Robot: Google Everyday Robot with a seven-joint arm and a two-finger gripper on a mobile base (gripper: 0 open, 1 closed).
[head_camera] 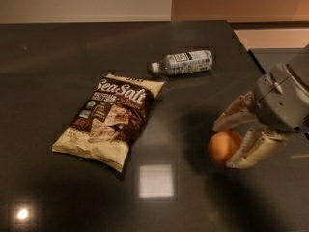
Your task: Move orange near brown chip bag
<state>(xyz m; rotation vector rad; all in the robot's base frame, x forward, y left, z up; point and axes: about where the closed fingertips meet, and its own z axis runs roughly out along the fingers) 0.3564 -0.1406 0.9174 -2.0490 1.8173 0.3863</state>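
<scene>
Tabletop point(72, 57) right: orange point(222, 149) between gripper point(223, 145) fingers point(253, 149)

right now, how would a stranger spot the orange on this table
On the dark glossy table, look right of the flat brown-and-cream chip bag. The small round orange fruit is held between the beige fingers of the grey gripper, the only round unprinted thing there.
</scene>
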